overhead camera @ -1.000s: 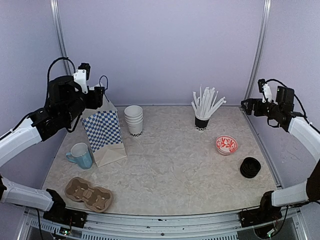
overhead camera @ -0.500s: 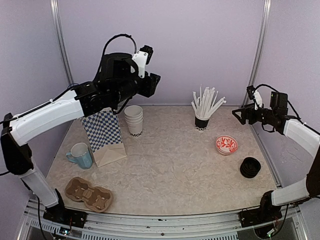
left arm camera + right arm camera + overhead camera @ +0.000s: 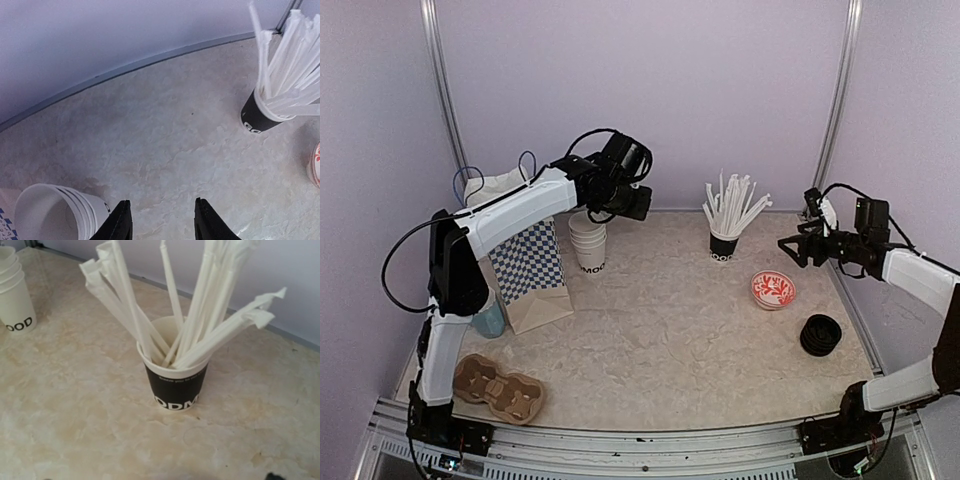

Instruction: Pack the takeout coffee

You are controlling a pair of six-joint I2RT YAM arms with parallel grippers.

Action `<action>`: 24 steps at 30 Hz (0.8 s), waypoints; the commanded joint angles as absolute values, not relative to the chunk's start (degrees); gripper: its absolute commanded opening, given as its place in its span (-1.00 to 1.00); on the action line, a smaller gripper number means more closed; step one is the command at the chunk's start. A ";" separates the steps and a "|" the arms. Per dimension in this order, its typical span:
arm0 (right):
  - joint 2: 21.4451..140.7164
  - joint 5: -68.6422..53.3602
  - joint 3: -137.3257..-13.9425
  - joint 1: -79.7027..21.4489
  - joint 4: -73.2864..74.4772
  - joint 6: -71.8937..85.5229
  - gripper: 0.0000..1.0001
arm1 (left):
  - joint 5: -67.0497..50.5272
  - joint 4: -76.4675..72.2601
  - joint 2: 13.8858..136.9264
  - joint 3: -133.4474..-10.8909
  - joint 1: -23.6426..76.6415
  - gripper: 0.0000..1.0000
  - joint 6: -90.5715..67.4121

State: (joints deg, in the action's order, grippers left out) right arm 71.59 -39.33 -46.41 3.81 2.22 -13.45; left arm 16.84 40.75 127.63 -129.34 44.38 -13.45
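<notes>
**A:** Top view: our left claw (image 3: 635, 207) hangs just up-right of the cup stack (image 3: 587, 240), not touching. Right claw (image 3: 796, 245) sits right of the straw cup (image 3: 724, 245); its jaws are wide open.

**B:** Left wrist: jaws apart, nothing between. Cup stack down-left of the claw, bare table (image 3: 175, 150) ahead.

**A:** Right wrist: cup stack far left, straw cup dead ahead.

**B:** We judge the cups light, thin, crushable, nested tight. Pinch the top rim gently. Bag (image 3: 525, 265) lies beyond the stack; open room is claw-side.
</notes>
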 commanded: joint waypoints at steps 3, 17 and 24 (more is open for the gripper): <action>73.88 -41.49 -46.12 3.04 1.53 -16.25 0.77 | 14.61 53.81 129.61 -132.48 39.28 -0.15 -21.15; 77.20 -43.04 -46.85 2.90 3.14 -18.15 0.72 | 15.07 56.02 131.69 -131.48 36.69 -0.46 -20.65; 77.93 -43.07 -47.02 2.90 3.27 -18.28 0.71 | 15.66 55.55 131.55 -131.39 36.47 -0.78 -19.78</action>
State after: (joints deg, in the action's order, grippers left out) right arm 77.06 -42.13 -46.41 3.49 3.11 -17.63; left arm 15.03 55.31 131.28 -129.93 36.75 -20.32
